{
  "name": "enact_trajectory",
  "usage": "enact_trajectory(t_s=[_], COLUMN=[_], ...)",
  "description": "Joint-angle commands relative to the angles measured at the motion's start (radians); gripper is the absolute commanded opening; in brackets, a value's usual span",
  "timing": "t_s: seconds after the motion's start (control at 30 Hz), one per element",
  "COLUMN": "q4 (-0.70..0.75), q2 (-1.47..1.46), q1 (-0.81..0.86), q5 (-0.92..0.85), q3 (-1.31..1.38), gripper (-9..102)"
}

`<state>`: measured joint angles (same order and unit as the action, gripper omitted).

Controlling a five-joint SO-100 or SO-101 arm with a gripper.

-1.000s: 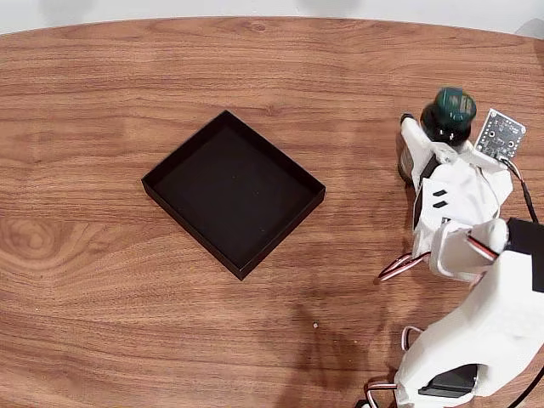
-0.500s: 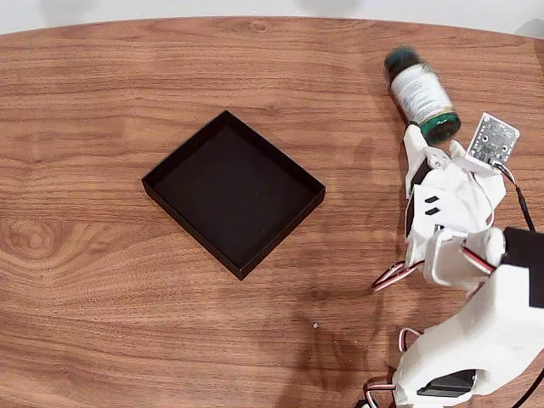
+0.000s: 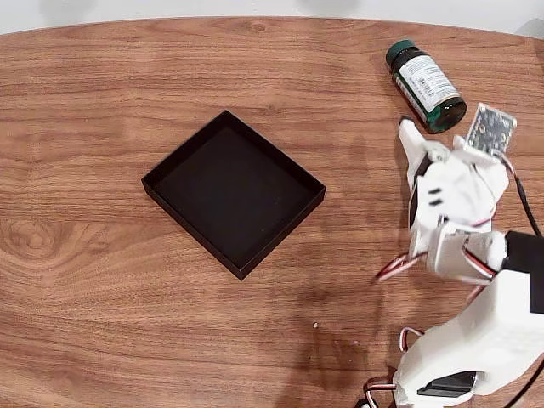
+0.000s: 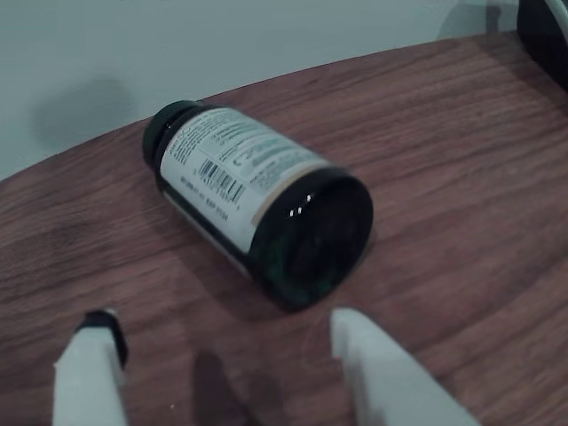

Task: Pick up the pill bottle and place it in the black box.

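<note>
The fixed view was bright, even and sharp, with soft shadows on the worktop (image 3: pixel 255 340). The wrist view was dimmer, bluish and slightly blurred, its near fingers (image 4: pixel 390 373) out of focus.

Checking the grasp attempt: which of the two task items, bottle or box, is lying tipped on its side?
The pill bottle: it lies on its side near the table's far edge, base toward the open tool. The black box sits flat, opening upward.
</note>
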<state>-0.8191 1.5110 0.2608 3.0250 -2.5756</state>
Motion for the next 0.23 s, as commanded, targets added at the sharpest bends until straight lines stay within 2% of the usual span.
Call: enact_trajectory(t_s=[0.0,0.13,0.2], q4=[0.233,0.557,0.626], q2=[0.049,0.02,0.003], q1=[0.037,0.063,0.067], q5=[0.04,0.081,0.109], q3=[0.236,0.486,0.56], gripper=[31,31,31])
